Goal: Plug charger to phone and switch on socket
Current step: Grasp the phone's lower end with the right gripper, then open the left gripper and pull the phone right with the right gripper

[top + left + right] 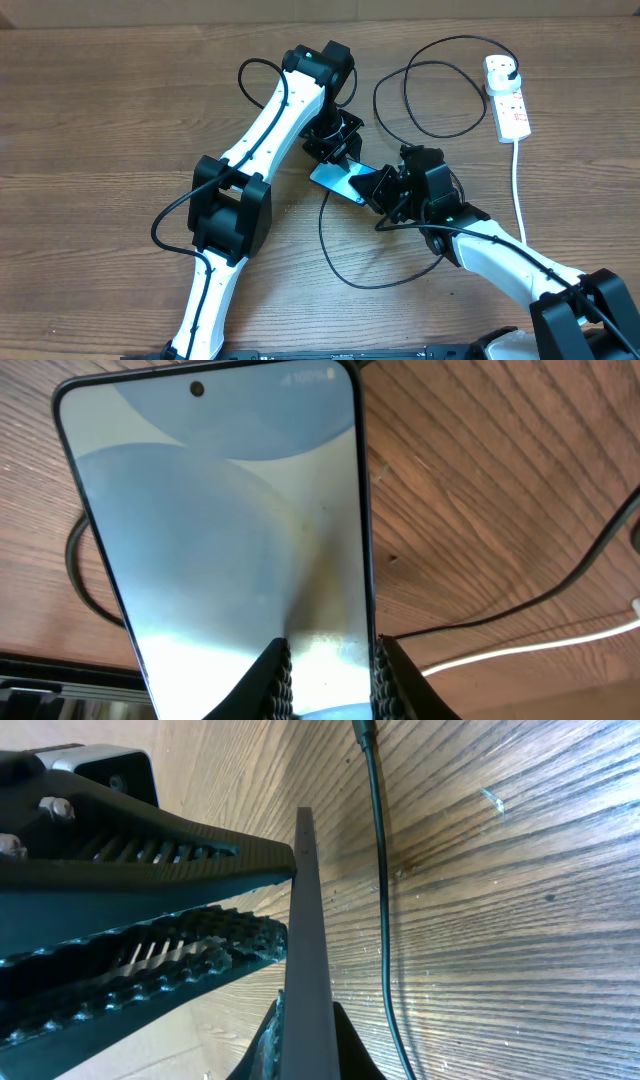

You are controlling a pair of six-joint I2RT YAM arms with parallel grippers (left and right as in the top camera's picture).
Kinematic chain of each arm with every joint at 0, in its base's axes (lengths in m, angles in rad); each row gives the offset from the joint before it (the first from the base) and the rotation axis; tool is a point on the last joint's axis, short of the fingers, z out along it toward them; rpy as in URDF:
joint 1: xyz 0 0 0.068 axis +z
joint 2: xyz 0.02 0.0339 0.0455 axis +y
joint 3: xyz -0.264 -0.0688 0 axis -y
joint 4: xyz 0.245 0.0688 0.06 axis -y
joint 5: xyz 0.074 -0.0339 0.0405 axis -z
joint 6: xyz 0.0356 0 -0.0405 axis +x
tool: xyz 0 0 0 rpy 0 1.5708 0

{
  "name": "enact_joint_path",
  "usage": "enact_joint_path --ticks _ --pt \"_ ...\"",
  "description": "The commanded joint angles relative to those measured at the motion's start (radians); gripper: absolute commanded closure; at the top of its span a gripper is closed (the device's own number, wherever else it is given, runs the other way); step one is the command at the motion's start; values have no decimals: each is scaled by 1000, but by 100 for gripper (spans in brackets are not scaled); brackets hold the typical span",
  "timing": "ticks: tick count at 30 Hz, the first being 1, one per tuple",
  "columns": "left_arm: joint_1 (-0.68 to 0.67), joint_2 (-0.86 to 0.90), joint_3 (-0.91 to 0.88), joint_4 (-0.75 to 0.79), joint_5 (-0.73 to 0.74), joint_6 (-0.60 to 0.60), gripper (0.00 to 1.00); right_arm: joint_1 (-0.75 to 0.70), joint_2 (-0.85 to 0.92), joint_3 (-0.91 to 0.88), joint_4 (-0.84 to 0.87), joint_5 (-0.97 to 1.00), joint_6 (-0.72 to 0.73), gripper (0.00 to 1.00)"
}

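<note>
Phone (338, 182): held at mid-worktop (100, 100), long axis laid left-to-right between the arms; right jaws pinched across its thin right end, left jaws set close over the screen, grip not determinable; charger (380, 870) laid loose beside the right jaws.

Black-edged phone (340, 182), pale-blue screen lit, tilted, thin black charger (383, 920) cable lying just beside it, white socket (510, 105) strip well apart
</note>
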State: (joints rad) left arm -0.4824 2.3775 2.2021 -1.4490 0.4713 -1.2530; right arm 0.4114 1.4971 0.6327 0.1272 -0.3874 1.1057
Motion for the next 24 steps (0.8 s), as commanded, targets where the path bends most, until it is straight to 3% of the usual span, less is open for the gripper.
enact_joint_path --ticks 1,4,7,9,13,18,24 --pt "26 -3 12 -4 30 85 79 -51 -10 24 25 24 -10 96" --pt "58 -3 12 32 113 257 80 -93 -18 24 29 -1 -9 96" --pt "100 -3 12 89 277 514 82 -133 -41 24 29 -10 -5 96" --pt "129 -3 12 106 373 613 82 -156 -60 25 29 -9 5 96" --pt "183 -3 12 128 497 737 79 -190 -82 33 28 -5 70 96" --pt "226 -3 12 165 651 902 70 -203 -82 58 41 64 267 96" --pt "230 -3 12 180 726 944 60 -203 -81 132 113 111 377 96"
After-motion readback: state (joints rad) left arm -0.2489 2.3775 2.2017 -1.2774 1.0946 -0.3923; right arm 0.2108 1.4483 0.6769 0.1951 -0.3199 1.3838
